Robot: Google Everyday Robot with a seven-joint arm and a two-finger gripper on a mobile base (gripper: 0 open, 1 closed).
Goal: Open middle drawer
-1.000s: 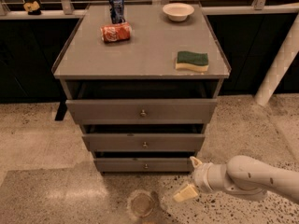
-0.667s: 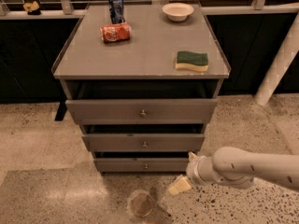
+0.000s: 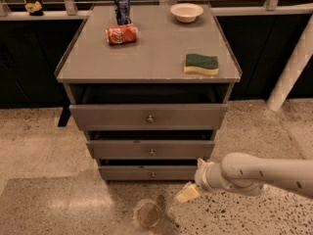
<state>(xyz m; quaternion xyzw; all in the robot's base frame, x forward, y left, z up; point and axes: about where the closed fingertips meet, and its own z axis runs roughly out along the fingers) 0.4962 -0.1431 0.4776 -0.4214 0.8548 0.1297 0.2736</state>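
The grey cabinet [image 3: 146, 62] has three drawers, each with a small round knob. The middle drawer [image 3: 122, 150] has a flat grey front, with its knob [image 3: 151, 152] at centre. It sits a little behind the top drawer's front, with a dark gap above it. My gripper [image 3: 193, 178] is low at the cabinet's lower right corner, just right of the lowest drawer [image 3: 127, 173] and below the middle drawer's right end. Its two pale fingers [image 3: 187, 193] stand apart, holding nothing. The white arm [image 3: 264, 173] reaches in from the right.
The top drawer [image 3: 112, 116] is pulled out a little. On the cabinet top lie a tipped red can [image 3: 122, 34], an upright blue can [image 3: 122, 8], a white bowl [image 3: 186, 11] and a green-yellow sponge [image 3: 201, 64]. A white post [image 3: 292, 65] stands at the right on the speckled floor.
My arm and gripper have moved left and slightly up, closer to the cabinet's lower right corner. The drawers have not moved.
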